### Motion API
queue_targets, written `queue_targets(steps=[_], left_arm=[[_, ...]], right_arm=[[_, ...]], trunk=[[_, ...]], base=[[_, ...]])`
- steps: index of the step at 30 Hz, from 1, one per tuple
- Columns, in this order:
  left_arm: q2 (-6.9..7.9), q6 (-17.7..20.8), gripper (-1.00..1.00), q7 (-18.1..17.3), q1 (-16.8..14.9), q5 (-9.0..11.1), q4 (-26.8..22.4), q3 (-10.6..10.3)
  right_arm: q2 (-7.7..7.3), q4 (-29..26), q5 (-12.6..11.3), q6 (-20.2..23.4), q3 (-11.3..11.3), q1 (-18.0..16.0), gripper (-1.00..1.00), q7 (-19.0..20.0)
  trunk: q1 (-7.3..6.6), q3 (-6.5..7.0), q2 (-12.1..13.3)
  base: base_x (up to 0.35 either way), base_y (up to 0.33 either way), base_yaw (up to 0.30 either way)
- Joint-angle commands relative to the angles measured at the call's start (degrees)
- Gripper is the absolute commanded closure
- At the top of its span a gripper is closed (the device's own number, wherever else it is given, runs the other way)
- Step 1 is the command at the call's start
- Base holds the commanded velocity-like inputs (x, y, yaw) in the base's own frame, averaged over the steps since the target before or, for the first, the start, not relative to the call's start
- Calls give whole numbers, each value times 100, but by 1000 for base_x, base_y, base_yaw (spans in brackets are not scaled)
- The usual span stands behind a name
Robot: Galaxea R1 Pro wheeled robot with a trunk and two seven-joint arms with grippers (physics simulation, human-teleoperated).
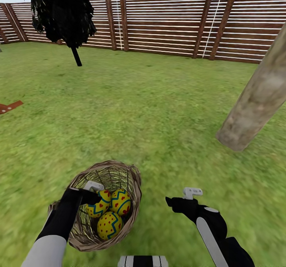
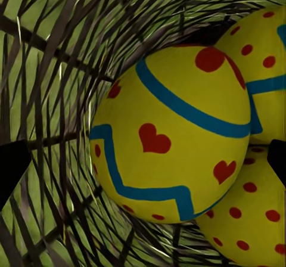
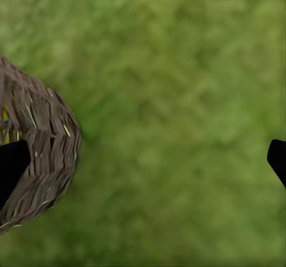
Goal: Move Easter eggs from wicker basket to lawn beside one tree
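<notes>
The wicker basket [image 1: 131, 187] stands on the lawn [image 1: 159, 112] right in front of me, tipped a little, with three Easter eggs in it: one [image 1: 120, 201], one [image 1: 109, 225] and one [image 1: 96, 209]. My left gripper [image 1: 93, 198] reaches into the basket. In its wrist view the nearest egg [image 2: 173, 136] lies close between the open fingertips [image 2: 12, 165], with two more eggs [image 2: 262, 70] [image 2: 250, 219] behind it. My right gripper [image 1: 172, 201] hovers open over bare grass to the right of the basket [image 3: 36, 160]. The tree [image 1: 258, 96] has its pale trunk at the right.
A narrow near-black tree [image 1: 63, 12] stands at the far left. A brown slatted fence [image 1: 171, 24] closes the back of the garden. A brown wooden piece [image 1: 10, 107] lies at the left edge. Open grass stretches between the basket and the pale trunk.
</notes>
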Motion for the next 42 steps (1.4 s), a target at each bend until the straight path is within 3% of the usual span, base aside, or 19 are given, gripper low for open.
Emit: queue_targets(steps=[1, 7, 15, 23, 30, 42], left_arm=[[-7, 5, -100, -59, -4, -60, -11, 11], [-7, 5, -100, -59, -5, -51, -22, -25], [-7, 7, -100, -59, -5, -50, -102, -30], [-83, 7, -100, -59, 3, -50, -190, -38], [-94, 15, -100, -59, 8, -50, -331, -38], [-95, 8, -100, -61, 5, -50, -360, -39]], right_arm=[[-5, -6, -56, 11, 12, -5, -100, -60], [-5, -4, -35, 6, 12, -3, -100, -60], [-5, -5, -32, 1, 12, -1, -100, -60], [-5, -8, -32, -3, 12, -3, -100, -52], [-1, -6, -32, -3, 12, -4, -100, -51], [-4, -4, -32, -7, 12, -2, -100, -51]], trunk=[[-1, -5, -2], [-1, -5, -2], [20, -182, -13], [20, -182, -13], [30, -271, -18], [30, -271, -18]], base=[[0, 0, 0], [0, 0, 0], [0, 0, 0], [0, 0, 0], [0, 0, 0], [0, 0, 0]])
